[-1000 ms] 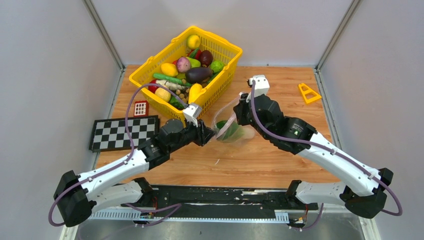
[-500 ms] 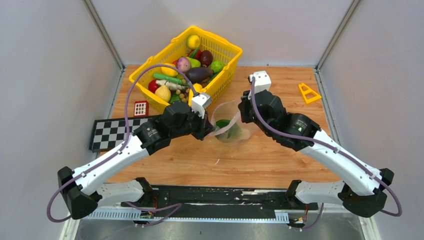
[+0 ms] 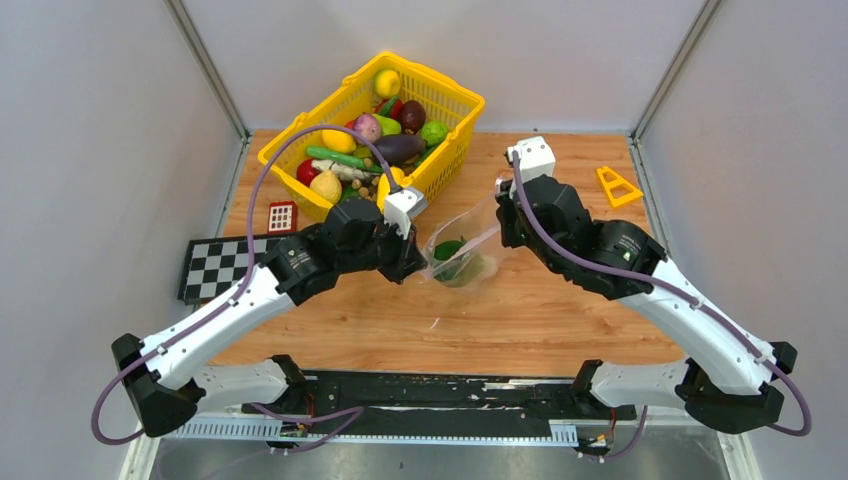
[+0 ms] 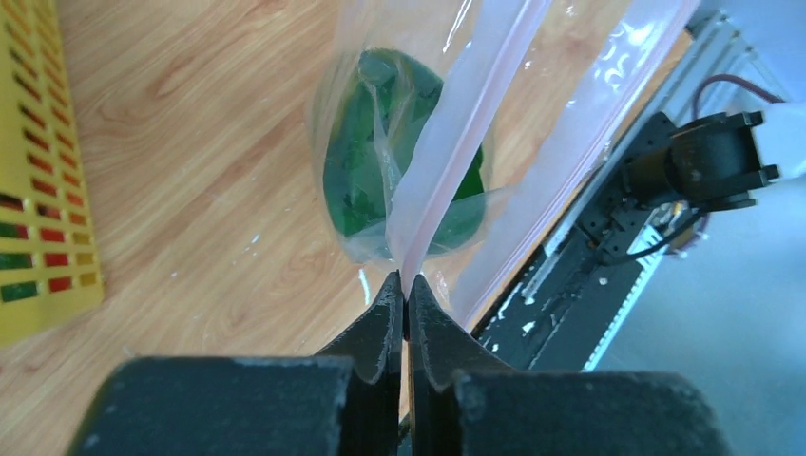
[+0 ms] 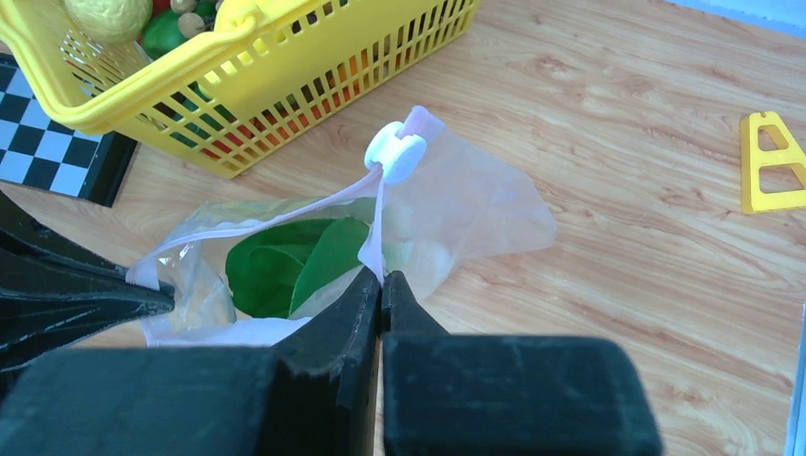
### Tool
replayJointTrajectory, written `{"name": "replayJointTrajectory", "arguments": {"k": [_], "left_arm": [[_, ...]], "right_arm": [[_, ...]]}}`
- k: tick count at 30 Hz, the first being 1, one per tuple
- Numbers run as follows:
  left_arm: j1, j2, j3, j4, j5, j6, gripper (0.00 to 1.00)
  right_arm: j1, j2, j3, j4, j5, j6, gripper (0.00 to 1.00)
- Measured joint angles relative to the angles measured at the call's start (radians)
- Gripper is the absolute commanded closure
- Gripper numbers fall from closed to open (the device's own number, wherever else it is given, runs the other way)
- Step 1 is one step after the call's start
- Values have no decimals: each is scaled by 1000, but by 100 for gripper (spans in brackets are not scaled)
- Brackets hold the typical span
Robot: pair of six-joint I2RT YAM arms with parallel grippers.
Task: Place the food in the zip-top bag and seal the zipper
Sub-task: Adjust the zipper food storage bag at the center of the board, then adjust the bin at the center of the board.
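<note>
- The bag hangs just in front of the basket with one green food inside. The other food lies in the basket, so sealing now would leave the task short.
- The zipper is pinched at both ends: the left gripper and the right gripper are each clamped on it.
- Too hard a pull could slip the thin strip from either pinch, and the bag would sag.
- The slider may jam on slack, twisted strip.

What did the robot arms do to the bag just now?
The left end effector closed on the zipper of the zip-top bag; the right end effector, already gripping, pulled rightward, stretching the mouth narrower. The green food inside and the yellow basket stayed put.
</note>
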Motion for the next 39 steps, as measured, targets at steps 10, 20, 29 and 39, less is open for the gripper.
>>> {"name": "replayJointTrajectory", "arguments": {"k": [10,20,29,39], "left_arm": [[0,-6,7,74,40,-14,5],[22,-145,-3,163,-167,10,0],[196,-27,64,192,-286,49,0],[397,165,161,219,-284,62,0]], "right_arm": [[-1,-37,-40,93,108,-33,100],[-2,-40,-84,132,133,-92,100],[-3,-22,-193,147,23,-76,100],[-3,-36,-232,195,-45,-61,100]]}}
